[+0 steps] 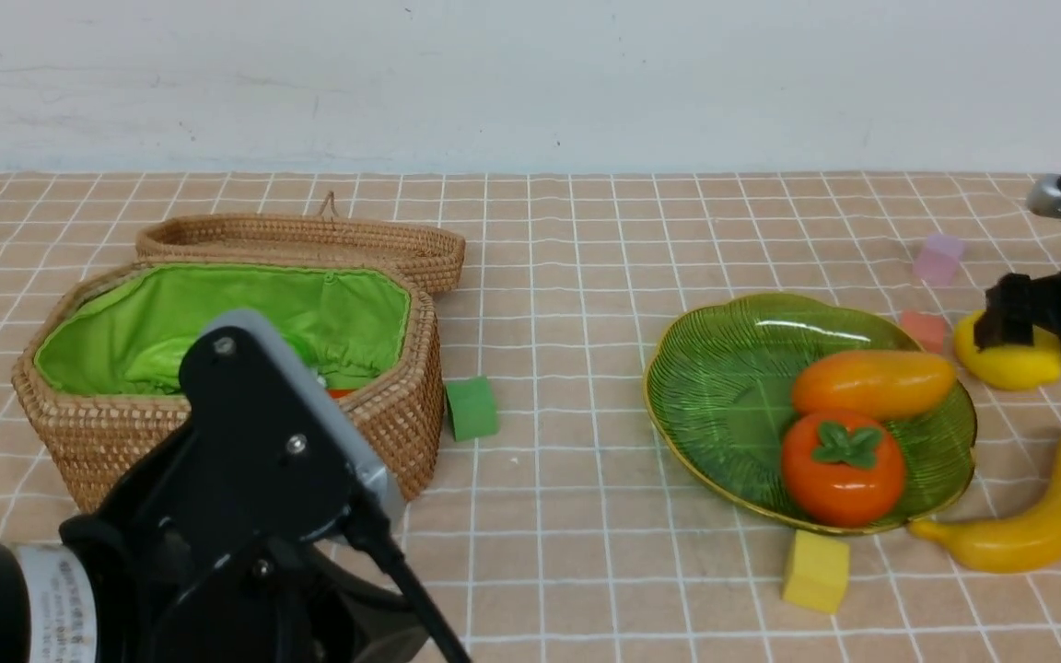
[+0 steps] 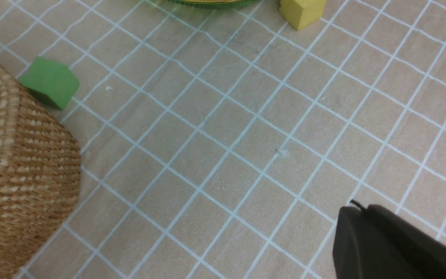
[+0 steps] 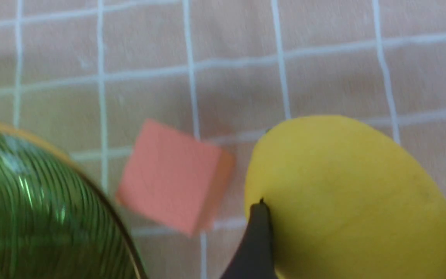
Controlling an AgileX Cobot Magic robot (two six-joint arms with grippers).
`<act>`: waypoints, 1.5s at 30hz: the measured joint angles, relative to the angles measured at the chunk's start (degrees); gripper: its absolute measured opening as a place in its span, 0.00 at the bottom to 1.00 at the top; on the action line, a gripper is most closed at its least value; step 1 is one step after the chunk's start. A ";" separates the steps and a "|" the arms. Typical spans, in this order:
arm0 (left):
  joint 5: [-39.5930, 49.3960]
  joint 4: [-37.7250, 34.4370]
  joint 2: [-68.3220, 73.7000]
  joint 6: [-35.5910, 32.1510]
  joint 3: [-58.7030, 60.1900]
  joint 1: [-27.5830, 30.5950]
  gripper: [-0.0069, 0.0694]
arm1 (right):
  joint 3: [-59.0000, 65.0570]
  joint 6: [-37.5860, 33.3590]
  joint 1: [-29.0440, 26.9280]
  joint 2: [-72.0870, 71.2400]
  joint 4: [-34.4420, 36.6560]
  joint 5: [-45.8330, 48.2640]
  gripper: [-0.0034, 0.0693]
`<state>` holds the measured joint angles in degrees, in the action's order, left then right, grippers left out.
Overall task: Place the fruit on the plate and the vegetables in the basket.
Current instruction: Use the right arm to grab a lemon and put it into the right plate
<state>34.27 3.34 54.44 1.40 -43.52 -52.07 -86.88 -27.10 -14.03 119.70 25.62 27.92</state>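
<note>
Mango and persimmon in green ribbed-glass plate (image 1: 726, 442) — yellow lemon (image 1: 1009, 354), curved banana (image 1: 1051, 516) beside it, unplated | black right gripper (image 3: 362, 221) wide around lemon

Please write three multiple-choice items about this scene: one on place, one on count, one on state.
1. Where is the persimmon?
A) in the basket
B) on the plate
C) on the lid

2. How many fruits lie on the plate?
A) one
B) two
C) four

3. How does the basket stand?
A) uncovered
B) covered by its lid
C) tipped over

1: B, the persimmon rests on the green plate.
2: B, only the mango and persimmon are there.
3: A, the green lining shows inside the basket, and the lid lies behind it.
</note>
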 joint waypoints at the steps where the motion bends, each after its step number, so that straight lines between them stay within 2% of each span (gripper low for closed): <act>1: 0.10 0.00 0.00 0.00 0.00 0.00 0.07 | -0.31 -0.38 0.00 0.56 0.54 -0.91 0.88; 11: 0.44 0.00 0.00 0.00 0.00 0.00 0.07 | -0.95 -0.58 0.00 1.65 1.65 -2.73 0.87; 22: 0.77 -0.18 0.00 0.00 0.00 0.00 0.07 | 0.26 3.51 0.00 -2.95 -1.64 10.18 0.80; 23: 0.83 -0.18 0.00 0.00 0.00 0.00 0.07 | 0.25 4.06 0.00 -3.37 -1.86 10.78 0.78; 26: 0.82 -0.18 0.00 0.00 0.00 0.00 0.07 | 0.25 5.75 0.00 -4.44 -2.30 12.40 0.59; 27: 0.82 -0.18 0.00 0.00 0.00 0.00 0.07 | 0.25 7.10 0.00 -4.83 -2.85 13.69 0.41; 29: 0.82 -0.18 0.00 0.00 0.00 0.00 0.07 | 0.25 8.50 0.00 -4.88 -3.88 15.77 0.26; 30: 0.82 -0.18 0.00 0.00 0.00 0.00 0.07 | 0.30 8.85 0.00 -4.88 -4.46 16.87 0.25; 32: 0.82 -0.18 0.00 0.00 0.00 0.00 0.07 | 0.28 9.27 0.00 -4.88 -5.03 17.58 0.28; 34: 0.82 -0.18 0.00 0.00 0.00 0.00 0.07 | 0.28 10.03 0.00 -5.14 -5.65 17.82 0.43; 35: 0.82 -0.18 0.00 0.00 0.00 0.00 0.07 | 0.28 10.09 0.00 -5.15 -5.72 17.82 0.44; 36: 0.82 -0.18 0.00 0.00 0.00 0.00 0.07 | 0.06 10.40 0.00 -5.68 -5.98 17.82 0.56; 37: 0.82 -0.18 0.00 0.00 0.00 0.00 0.07 | -0.48 10.46 0.00 -6.05 -6.05 17.82 0.64; 38: 0.82 -0.18 0.00 0.00 0.00 0.00 0.07 | -0.73 10.46 0.00 -6.12 -6.05 17.59 0.67; 39: 0.82 -0.18 0.00 0.00 0.00 0.00 0.07 | -1.59 10.30 0.00 -6.59 -6.17 16.28 0.78; 40: 0.82 -0.18 0.00 0.00 0.00 0.00 0.07 | -2.20 9.62 0.00 -6.67 -6.22 14.61 0.85; 41: 0.82 -0.18 0.00 0.00 0.00 0.00 0.07 | -2.33 9.45 0.00 -6.67 -6.23 14.26 0.86; 42: 0.84 -0.18 0.00 0.00 0.00 0.00 0.07 | -3.20 7.60 0.00 -6.42 -6.31 11.80 0.93; 45: 0.84 -0.18 0.00 0.00 0.00 0.00 0.07 | -6.39 0.55 0.00 -3.71 -6.31 10.04 0.98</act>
<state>35.11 3.16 54.44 1.40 -43.52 -52.07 -93.28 -26.55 -14.03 115.99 19.31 37.97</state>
